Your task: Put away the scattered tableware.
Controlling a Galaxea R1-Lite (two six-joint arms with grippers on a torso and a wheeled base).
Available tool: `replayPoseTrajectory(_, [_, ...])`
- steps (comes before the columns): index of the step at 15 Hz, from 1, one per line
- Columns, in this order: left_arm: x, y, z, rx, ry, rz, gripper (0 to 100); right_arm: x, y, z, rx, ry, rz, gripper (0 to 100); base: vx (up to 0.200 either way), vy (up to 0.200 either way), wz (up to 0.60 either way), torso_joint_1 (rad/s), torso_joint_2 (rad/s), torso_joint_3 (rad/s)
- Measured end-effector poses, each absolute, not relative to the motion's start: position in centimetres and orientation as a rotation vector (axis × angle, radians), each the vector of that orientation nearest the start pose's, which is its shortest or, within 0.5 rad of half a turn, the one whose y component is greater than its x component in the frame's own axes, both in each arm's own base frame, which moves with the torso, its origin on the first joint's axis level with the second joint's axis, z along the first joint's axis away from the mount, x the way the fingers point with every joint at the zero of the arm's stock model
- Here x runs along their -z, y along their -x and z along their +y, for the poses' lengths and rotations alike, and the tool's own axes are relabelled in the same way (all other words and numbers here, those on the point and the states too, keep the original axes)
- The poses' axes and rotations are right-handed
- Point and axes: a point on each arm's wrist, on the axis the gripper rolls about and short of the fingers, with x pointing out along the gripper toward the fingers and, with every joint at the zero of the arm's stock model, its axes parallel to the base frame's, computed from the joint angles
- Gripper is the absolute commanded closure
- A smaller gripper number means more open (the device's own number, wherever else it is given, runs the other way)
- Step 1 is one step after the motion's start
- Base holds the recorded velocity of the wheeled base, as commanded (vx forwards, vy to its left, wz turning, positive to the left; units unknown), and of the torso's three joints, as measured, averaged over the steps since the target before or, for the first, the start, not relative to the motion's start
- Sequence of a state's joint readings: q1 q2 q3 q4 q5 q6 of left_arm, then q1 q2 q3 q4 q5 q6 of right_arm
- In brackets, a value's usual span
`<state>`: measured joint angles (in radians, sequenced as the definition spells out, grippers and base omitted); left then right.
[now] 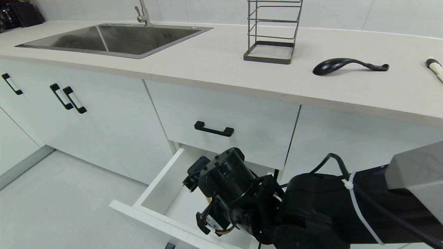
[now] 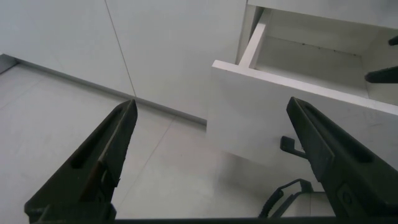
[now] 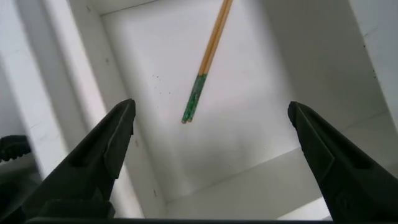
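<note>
A pair of wooden chopsticks (image 3: 202,74) with green ends lies on the floor of the open white drawer (image 3: 93,99). My right gripper (image 3: 210,107) hangs open just above them with nothing between its fingers. In the head view the right arm's wrist (image 1: 228,176) reaches down into that drawer (image 1: 155,193), below the counter. A black spoon (image 1: 347,65) lies on the counter at the right. A white-handled utensil with a black tip (image 1: 435,67) lies at the far right edge. My left gripper (image 2: 211,106) is open and empty, low over the floor, facing the drawer's front panel (image 2: 292,118).
A dark wire rack (image 1: 273,34) stands at the back of the beige counter (image 1: 214,65), with a steel sink (image 1: 114,38) to its left. A shut drawer with a black handle (image 1: 214,130) sits right above the open one. Cabinet doors with black handles (image 1: 67,98) stand at the left.
</note>
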<state>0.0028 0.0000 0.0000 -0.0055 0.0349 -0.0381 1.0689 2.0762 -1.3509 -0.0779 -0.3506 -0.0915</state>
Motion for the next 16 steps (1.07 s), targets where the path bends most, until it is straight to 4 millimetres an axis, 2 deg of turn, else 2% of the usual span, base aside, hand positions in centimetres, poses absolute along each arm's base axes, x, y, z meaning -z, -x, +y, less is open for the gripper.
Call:
replayPoseTrajectory(4, [-7.6,2.3,0.1,-0.037,0.038,-0.006,0,-14.7,-18.8,33.6,-0.782,0.502,0.431,0,0.0,0.0,0.0,0.0,0.0,0.0])
replayPoseTrajectory(8, [-7.6,2.3,0.1,-0.037,0.038,-0.006,0,-14.8,-16.6,30.9,-0.862,0.471,0.368,0,0.0,0.0,0.0,0.0,0.0,0.0])
replayPoseTrajectory(12, [-7.6,2.3,0.1,-0.037,0.038,-0.006,0,-14.9,-14.9,26.8,-0.977,0.47,0.259,0,0.0,0.0,0.0,0.0,0.0,0.0])
replayPoseTrajectory(16, [-7.6,2.3,0.1,-0.038,0.038,-0.006,0,-15.6,-15.2,22.4,-1.079,0.454,0.222,0,0.0,0.0,0.0,0.0,0.0,0.0])
